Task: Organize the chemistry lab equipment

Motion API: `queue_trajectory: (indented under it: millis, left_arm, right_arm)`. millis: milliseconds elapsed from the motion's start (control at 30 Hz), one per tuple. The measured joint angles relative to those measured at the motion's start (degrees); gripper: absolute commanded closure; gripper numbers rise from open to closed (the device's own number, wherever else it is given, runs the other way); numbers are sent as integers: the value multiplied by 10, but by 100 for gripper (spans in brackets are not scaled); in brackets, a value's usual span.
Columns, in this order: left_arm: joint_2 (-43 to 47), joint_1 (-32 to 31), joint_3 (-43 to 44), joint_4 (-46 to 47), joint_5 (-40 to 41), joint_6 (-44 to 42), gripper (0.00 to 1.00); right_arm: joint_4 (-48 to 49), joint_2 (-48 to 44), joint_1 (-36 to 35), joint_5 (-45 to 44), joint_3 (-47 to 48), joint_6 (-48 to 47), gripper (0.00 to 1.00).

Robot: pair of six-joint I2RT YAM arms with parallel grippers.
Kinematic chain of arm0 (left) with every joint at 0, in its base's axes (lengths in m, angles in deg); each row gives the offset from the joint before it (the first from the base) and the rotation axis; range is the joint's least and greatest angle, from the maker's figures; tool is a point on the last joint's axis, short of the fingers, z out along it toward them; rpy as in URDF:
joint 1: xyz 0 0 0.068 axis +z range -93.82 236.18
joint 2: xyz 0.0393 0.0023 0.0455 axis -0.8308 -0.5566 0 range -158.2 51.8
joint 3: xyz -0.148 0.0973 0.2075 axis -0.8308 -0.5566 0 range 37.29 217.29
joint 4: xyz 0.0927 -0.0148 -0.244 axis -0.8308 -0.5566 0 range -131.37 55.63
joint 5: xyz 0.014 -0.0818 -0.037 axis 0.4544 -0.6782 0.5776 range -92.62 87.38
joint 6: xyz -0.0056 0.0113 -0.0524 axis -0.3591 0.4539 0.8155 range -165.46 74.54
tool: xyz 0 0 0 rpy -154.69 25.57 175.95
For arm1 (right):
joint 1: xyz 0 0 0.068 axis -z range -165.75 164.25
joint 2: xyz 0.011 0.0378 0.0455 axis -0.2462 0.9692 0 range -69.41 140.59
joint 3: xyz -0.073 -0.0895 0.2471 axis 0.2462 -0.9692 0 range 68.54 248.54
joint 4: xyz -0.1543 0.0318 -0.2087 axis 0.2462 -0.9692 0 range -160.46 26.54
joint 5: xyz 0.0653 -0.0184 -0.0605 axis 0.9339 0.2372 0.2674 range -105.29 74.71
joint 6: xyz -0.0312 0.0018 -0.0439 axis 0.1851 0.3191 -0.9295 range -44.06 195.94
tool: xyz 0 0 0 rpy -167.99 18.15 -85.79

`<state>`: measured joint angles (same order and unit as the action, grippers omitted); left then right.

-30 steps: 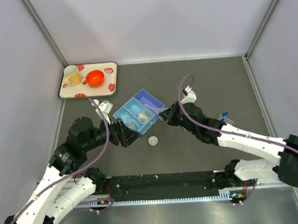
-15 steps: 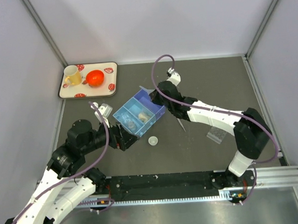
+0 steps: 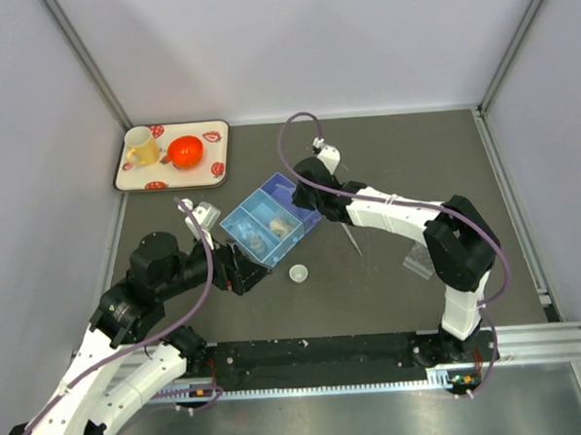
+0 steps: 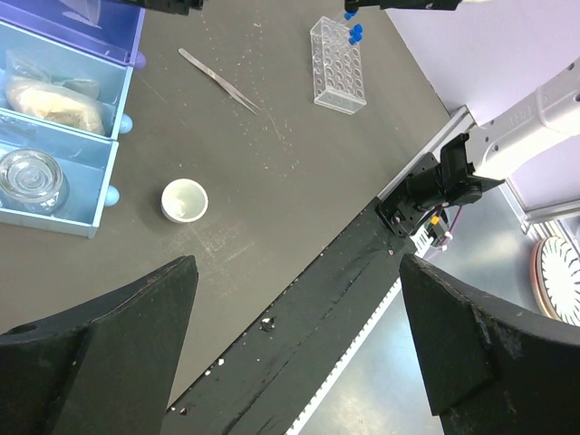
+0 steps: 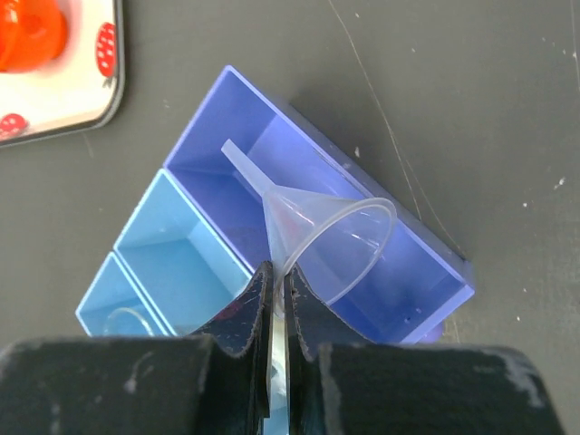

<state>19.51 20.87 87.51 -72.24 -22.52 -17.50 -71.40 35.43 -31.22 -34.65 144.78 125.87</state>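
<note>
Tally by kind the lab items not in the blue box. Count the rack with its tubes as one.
Cup: 1
Tweezers: 1
Tube rack: 1
Funnel, held over the box by the right gripper: 1
Total: 4

The dark table (image 3: 414, 162) is filling most of the top view. A white patterned tray (image 3: 176, 175) is sitting in its upper left corner. A blue compartment box (image 3: 234, 220) is lying at an angle near the centre. Just below the box, a small white cup (image 3: 297, 274) is standing upright and apart from it. To the right of the box a thin metal rod (image 3: 351, 238) is lying flat. Further right, a clear tube rack (image 3: 420, 262) is resting on the surface.
</note>
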Motion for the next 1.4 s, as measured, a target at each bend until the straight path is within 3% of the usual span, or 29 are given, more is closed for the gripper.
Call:
queue_trajectory:
  millis: [400, 700, 833, 900, 1400]
  left_arm:
    - [-1, 0, 3, -4, -2, -10, 2]
    - [-2, 0, 3, -4, -2, -12, 2]
    - [-2, 0, 3, -4, -2, -14, 2]
    - [-2, 0, 3, -4, -3, -14, 2]
    - [-2, 0, 3, -4, -6, -18, 2]
  right_arm:
    - [-33, 28, 0, 10, 26, -1, 100]
    - [-59, 62, 0, 25, 46, -4, 87]
    - [-70, 63, 0, 24, 46, -7, 75]
    - [-73, 63, 0, 22, 46, -8, 73]
    - [-115, 28, -2, 7, 48, -21, 73]
